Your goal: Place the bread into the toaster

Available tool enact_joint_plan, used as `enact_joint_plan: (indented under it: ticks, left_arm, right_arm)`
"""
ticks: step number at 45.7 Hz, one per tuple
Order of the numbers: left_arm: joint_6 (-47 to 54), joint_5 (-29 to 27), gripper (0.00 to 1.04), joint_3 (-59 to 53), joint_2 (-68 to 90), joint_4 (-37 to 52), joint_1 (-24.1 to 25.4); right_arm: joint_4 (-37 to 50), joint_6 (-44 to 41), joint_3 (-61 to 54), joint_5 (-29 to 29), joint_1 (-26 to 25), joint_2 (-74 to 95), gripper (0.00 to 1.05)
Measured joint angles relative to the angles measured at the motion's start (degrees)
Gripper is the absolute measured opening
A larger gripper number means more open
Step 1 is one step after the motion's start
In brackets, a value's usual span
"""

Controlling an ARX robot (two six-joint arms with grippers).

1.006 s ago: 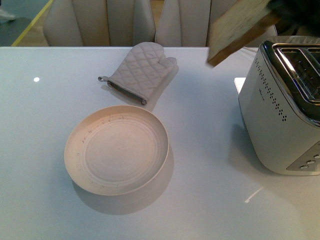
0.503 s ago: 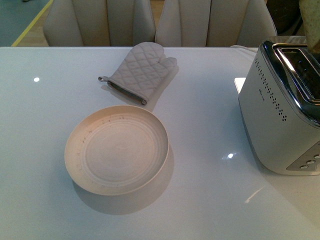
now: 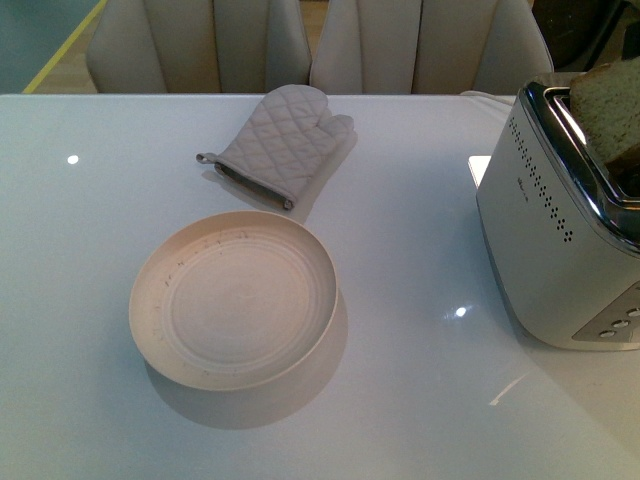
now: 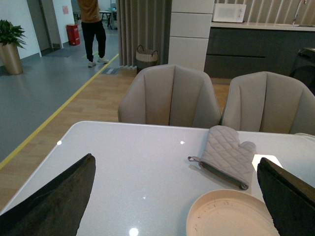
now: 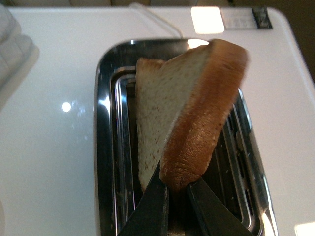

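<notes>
The silver-white toaster (image 3: 560, 240) stands at the table's right edge, its chrome top slots (image 5: 118, 147) open. A tan slice of bread (image 3: 608, 100) tilts over the top of the toaster. In the right wrist view my right gripper (image 5: 176, 189) is shut on the brown crust of the bread (image 5: 197, 113), which hangs tilted directly over the slots. The arm itself is out of the front view. My left gripper (image 4: 177, 196) stands open above the table with nothing between its dark fingers (image 4: 59, 196).
A quilted grey oven mitt (image 3: 280, 140) lies at the back middle. A cream plate (image 3: 150, 310) sits nearer the front, also in the left wrist view as the plate (image 4: 197, 221). Two beige chairs (image 3: 200, 40) stand behind the table.
The bread moved right from above the table to over the toaster's top, stayed partly in the front view, then came down at the slots.
</notes>
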Motion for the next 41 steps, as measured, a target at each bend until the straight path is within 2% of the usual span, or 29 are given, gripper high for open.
enact_joint_plan:
  ticks: [8,10,15,16,20,24,35,41]
  left_arm:
    - [0.0,0.0,0.98,0.0,0.0,-0.02,0.0]
    - [0.0,0.0,0.98,0.0,0.0,-0.02,0.0]
    - [-0.02,0.0,0.98,0.0,0.0,0.0,0.0]
    - [0.0,0.0,0.98,0.0,0.0,-0.02,0.0]
    - [0.0,0.0,0.98,0.0,0.0,-0.02,0.0]
    - [0.0,0.0,0.98,0.0,0.0,0.0,0.0]
    - [0.0,0.0,0.98,0.0,0.0,-0.02,0.0]
    - [0.0,0.0,0.98,0.0,0.0,-0.02,0.0]
  right_arm:
    - [-1.29,1.6,-0.2,0.42,0.15,3.32,0.03]
    - [-0.96,1.86,-0.46,0.31,0.13,3.52,0.07]
    - [0.98,3.17,-1.81,-1.07,-0.02,3.34,0.27]
    - [0.98,3.58,-2.01,-1.07,-0.02,3.32,0.28]
    - [0.28,3.89,-2.62,-1.84,-0.31,3.26,0.11]
    - [-1.79,4.0,-2.69,-2.12,-0.61,3.21,0.03]
    - [-8.07,2.84,-0.55,-4.02,-2.4,0.04,0.03]
    - [-12.92,1.79,2.75,-8.13,-3.54,-1.86,0.03]
